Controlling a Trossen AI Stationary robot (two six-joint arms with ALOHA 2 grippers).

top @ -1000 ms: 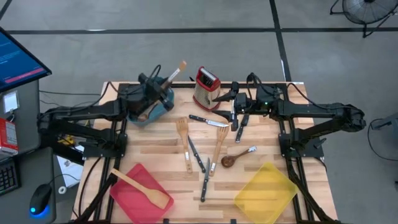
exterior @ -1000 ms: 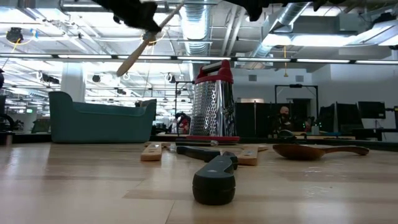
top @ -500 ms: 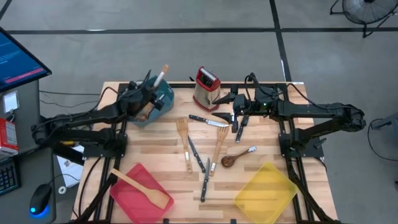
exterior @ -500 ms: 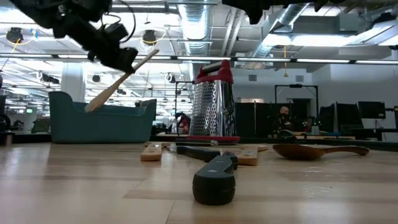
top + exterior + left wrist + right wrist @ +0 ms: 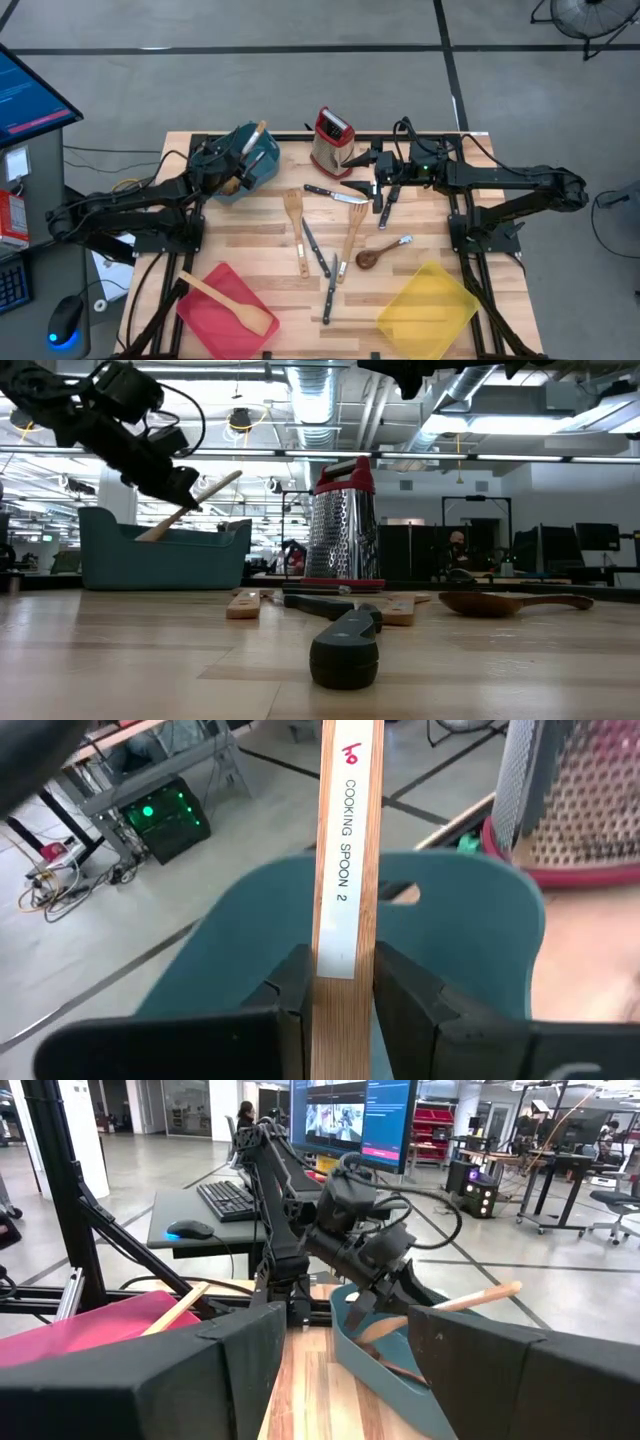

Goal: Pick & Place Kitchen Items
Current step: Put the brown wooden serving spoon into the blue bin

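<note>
Left pincer (image 5: 232, 170) clamps spoon (image 5: 254, 137) over teal bin (image 5: 262, 165), upper left. Right pincer (image 5: 380, 172) spread wide, beside grater (image 5: 331, 141).

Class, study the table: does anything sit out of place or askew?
Mostly no: loose utensils lie scattered mid-table. One oddity: the wooden spoon, clamped in the left gripper, pokes slanting above the teal bin. The right gripper hovers near the box grater.

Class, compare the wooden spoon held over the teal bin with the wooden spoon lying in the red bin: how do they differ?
The held wooden spoon is clamped in the left claw, tilted into the teal bin; the spoon in the red bin lies flat and free. The first sits at the table's far left, the second near left. Both are light wood.
</note>
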